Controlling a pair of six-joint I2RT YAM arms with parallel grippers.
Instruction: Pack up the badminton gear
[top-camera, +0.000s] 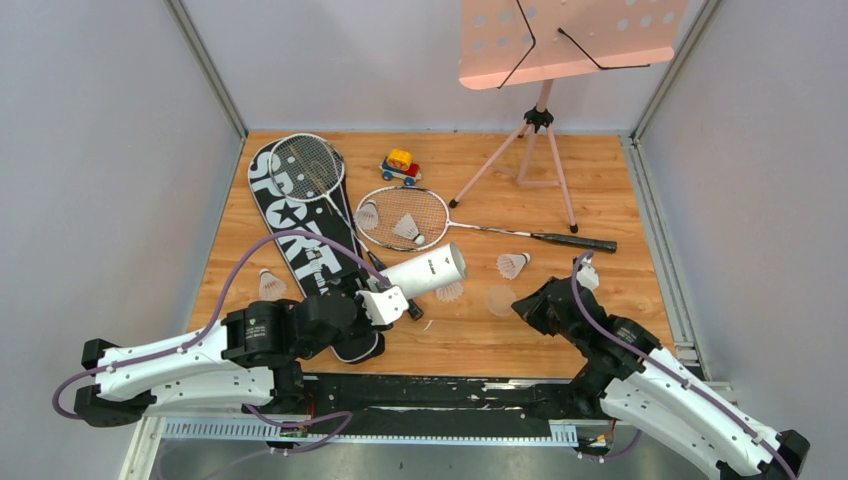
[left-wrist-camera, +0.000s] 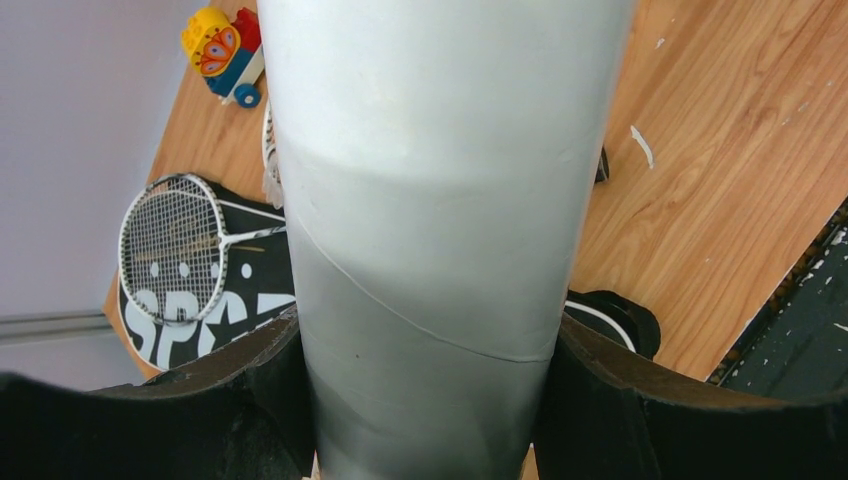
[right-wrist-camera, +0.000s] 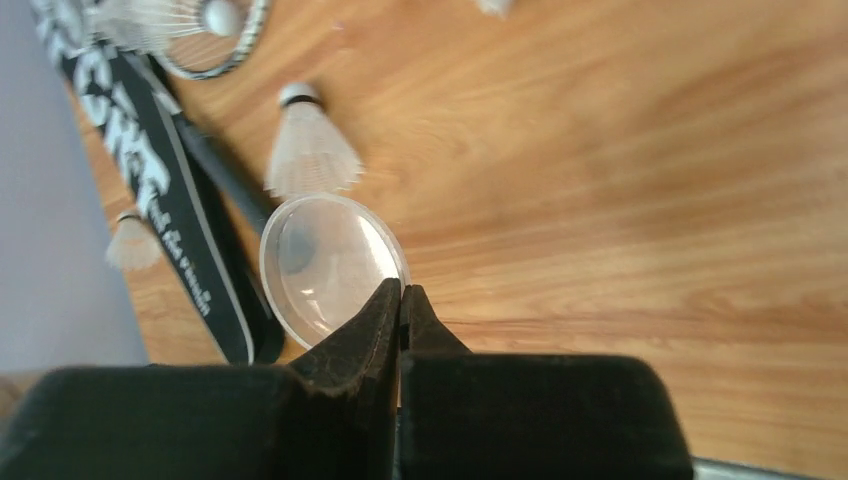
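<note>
Only legible text: "SPORT" in large white capitals, black star inside the "O", on the long black bag (top-camera: 283, 205) lying along the left edge of the table (top-camera: 640, 180); the small dark print on the white tube (top-camera: 430, 272) near the front edge is unreadable.

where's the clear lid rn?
Top view, right of centre: the clear lid is held above the table between the mouth of the white tube and the right gripper, whose shut tips pinch its rim.
</note>
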